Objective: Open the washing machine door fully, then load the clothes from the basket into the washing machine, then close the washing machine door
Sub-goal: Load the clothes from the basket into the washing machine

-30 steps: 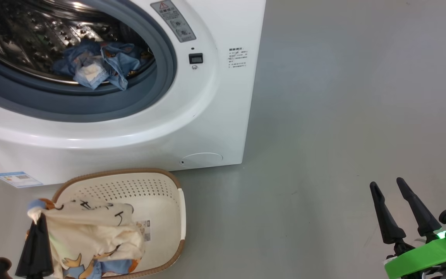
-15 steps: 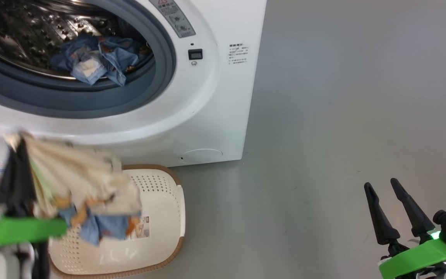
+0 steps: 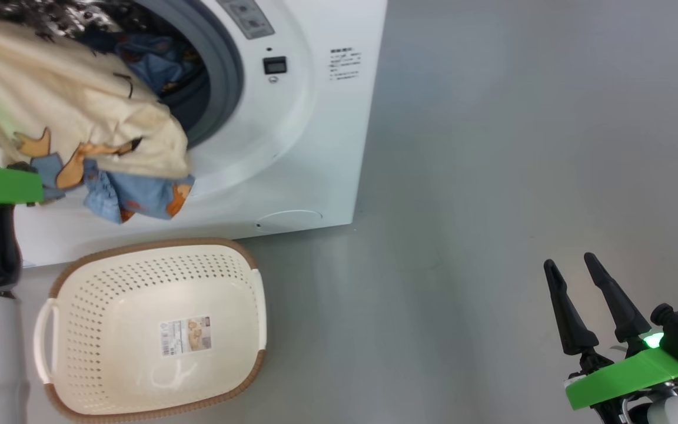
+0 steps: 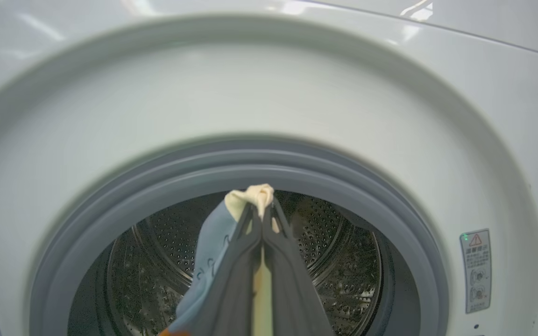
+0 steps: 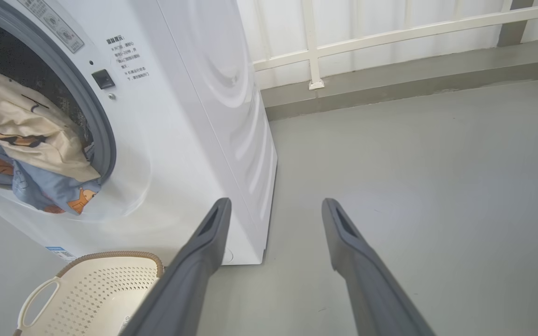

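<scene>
Now the left pincer [image 4: 262,212], pinching the cream and blue clothes [image 3: 80,129], should go deep into the drum [image 4: 166,242] before letting go.

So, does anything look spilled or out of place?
Nothing broken or spilled. Only oddity: a cream and blue garment dangles from the shut left gripper, drooping before the opening of the washing machine; the basket is empty.
</scene>
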Controlling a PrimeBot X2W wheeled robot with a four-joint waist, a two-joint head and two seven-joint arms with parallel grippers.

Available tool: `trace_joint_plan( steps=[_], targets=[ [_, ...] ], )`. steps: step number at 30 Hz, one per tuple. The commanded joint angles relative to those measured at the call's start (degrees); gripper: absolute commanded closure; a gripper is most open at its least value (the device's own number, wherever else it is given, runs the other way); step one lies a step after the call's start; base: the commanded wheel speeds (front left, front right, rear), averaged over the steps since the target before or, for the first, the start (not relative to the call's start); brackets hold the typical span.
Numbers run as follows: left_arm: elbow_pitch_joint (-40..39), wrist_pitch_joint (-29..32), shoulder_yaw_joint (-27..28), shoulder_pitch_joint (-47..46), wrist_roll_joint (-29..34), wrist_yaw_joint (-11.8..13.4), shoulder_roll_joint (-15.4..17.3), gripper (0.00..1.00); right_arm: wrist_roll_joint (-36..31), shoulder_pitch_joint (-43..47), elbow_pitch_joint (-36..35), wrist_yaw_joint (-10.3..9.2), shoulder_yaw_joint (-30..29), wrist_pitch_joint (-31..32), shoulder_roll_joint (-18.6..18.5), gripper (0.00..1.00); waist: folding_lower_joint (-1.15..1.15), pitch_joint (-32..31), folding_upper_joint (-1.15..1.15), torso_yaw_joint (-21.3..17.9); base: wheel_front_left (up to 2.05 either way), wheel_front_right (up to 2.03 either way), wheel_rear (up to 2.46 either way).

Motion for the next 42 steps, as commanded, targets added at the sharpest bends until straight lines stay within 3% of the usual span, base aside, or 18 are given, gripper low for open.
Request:
trace_joint_plan(
  steps=[1,8,28,33,42],
  targets=[
    [2.1,-0.5,1.5,-2.4,1.2,-0.1,3.4,1.0,-0.1,-1.0,-1.3,0.09,1.4,-0.3,-0.4,0.0,0.0,1.2,0.0,-1.5,0.0,0.0,0.0],
    [16.3,-1.2,0.2,-8.6,2.6,-0.1,5.0,1.0,-0.1,-2.4,-1.4,0.09,1.8,-0.3,0.5,0.0,0.0,3.8,0.0,-3.7,0.0,0.0,0.0],
    [43.3,-1.2,-6.0,-25.7,2.8,-0.2,9.5,1.0,-0.2,-7.1,-2.0,0.09,4.4,-0.3,3.3,0.0,0.0,11.9,0.0,-9.4,0.0,0.0,0.0],
    [42.4,-1.2,-5.9,-28.5,3.5,0.1,11.3,1.0,-0.1,-7.9,-1.9,0.09,5.3,-0.3,3.7,0.0,0.0,13.0,0.0,-10.8,0.0,0.0,0.0],
    [27.8,-1.2,-2.1,-29.8,6.2,2.0,11.9,1.0,-0.1,-8.9,-2.1,0.09,5.5,-0.3,4.1,0.0,0.0,14.8,0.0,-11.5,0.0,0.0,0.0]
  ],
)
